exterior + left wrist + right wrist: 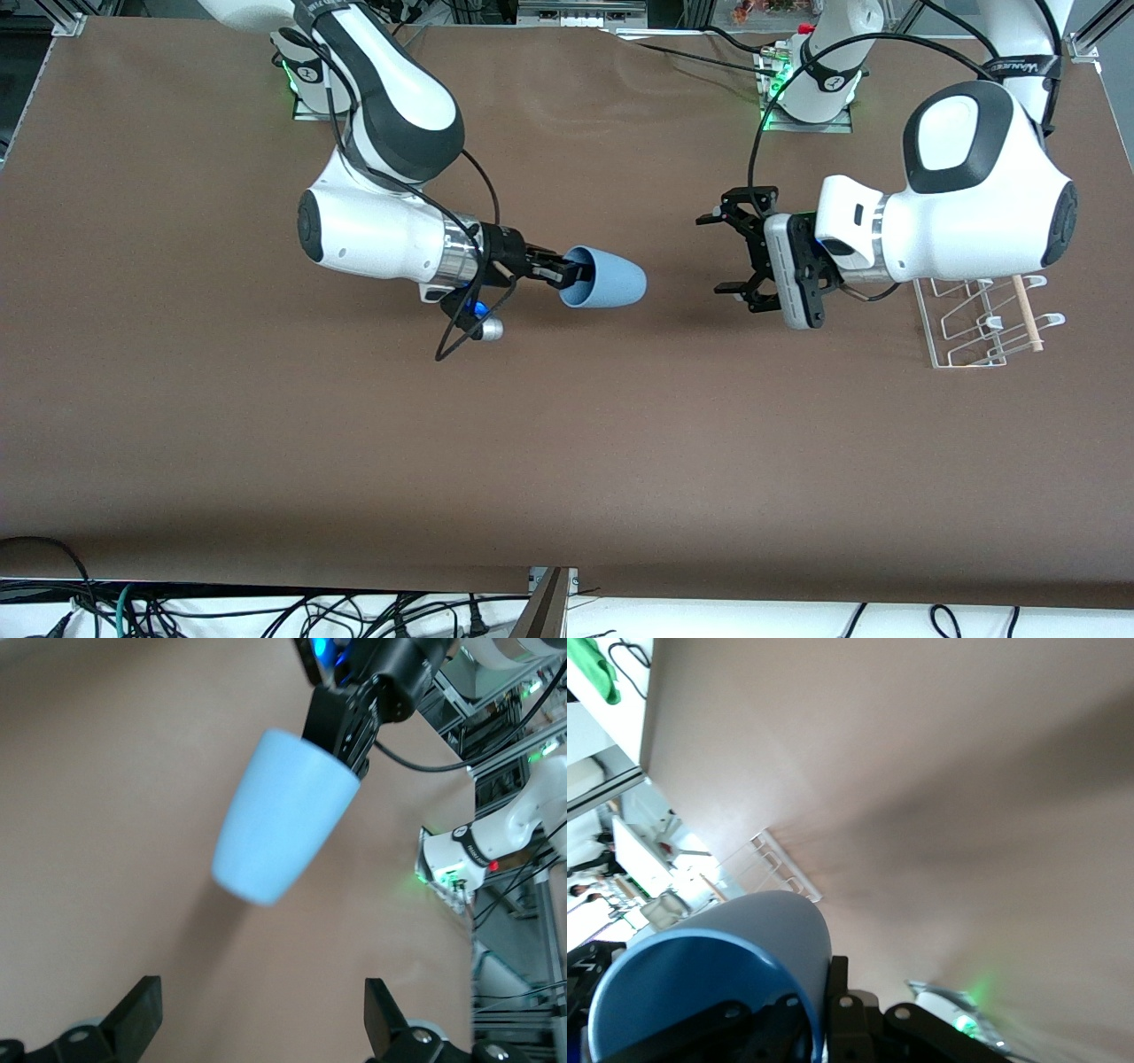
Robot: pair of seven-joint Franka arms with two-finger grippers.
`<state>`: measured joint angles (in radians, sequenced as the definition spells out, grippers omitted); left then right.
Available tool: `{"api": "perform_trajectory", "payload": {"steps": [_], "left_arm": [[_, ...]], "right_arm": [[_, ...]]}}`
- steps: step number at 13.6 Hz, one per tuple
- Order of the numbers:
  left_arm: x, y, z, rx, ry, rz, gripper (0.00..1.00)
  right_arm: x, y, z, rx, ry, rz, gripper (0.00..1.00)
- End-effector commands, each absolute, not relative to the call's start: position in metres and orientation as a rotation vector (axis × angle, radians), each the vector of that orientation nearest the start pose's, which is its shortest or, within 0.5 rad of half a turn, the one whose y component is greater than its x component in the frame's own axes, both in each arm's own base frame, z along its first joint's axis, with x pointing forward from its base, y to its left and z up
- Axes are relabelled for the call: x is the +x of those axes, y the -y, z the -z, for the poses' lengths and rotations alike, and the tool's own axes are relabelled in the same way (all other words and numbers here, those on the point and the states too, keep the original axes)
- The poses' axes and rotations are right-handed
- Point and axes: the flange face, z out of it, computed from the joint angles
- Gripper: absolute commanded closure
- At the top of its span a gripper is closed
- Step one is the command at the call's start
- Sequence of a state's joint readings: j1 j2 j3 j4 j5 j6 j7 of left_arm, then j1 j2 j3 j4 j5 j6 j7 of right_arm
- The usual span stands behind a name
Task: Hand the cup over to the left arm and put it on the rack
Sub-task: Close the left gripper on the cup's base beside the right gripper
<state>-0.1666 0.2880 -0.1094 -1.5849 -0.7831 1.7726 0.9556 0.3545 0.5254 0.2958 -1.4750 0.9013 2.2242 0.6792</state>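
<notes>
My right gripper (560, 271) is shut on the rim of the light-blue cup (606, 277), one finger inside it and one outside. It holds the cup on its side above the middle of the table, base toward my left gripper. The cup also shows in the left wrist view (282, 818) and the right wrist view (709, 979). My left gripper (733, 252) is open and empty, level with the cup and a short gap from its base. The white wire rack (979, 323) with its wooden dowel stands at the left arm's end of the table.
The brown table (567, 443) is bare around the cup. The left arm's big elbow hangs over the rack's edge. Cables hang along the table's edge nearest the front camera.
</notes>
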Motion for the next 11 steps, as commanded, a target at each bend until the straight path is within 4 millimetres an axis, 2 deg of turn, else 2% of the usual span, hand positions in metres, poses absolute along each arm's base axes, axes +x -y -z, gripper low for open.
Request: {"api": "perform_trajectory", "payload": {"steps": [1, 3, 4, 5, 8, 10, 11], "left_arm": [[0.616, 0.245, -0.471, 1.951, 1.310, -0.297, 0.00], [0.620, 0.250, -0.462, 1.912, 1.397, -0.367, 0.00], [0.618, 0.262, -0.462, 1.888, 1.446, -0.397, 0.00], [0.620, 0.265, -0.464, 1.894, 1.460, -0.434, 0.00], [0.624, 0.259, -0.467, 1.866, 1.518, -0.487, 0.00], [0.623, 0.265, -0.468, 1.859, 1.532, -0.502, 0.00], [0.620, 0.275, -0.469, 1.852, 1.541, -0.510, 0.00]], "right_arm": [[0.599, -0.441, -0.444, -2.084, -0.675, -0.508, 1.00], [0.596, -0.448, -0.455, -2.073, -0.675, -0.510, 1.00], [0.596, -0.450, -0.455, -2.071, -0.679, -0.512, 1.00], [0.592, -0.455, -0.455, -2.075, -0.671, -0.515, 1.00], [0.593, -0.459, -0.448, -2.076, -0.672, -0.523, 1.00], [0.596, -0.459, -0.448, -2.070, -0.676, -0.523, 1.00], [0.595, -0.462, -0.451, -2.068, -0.668, -0.521, 1.00]]}}
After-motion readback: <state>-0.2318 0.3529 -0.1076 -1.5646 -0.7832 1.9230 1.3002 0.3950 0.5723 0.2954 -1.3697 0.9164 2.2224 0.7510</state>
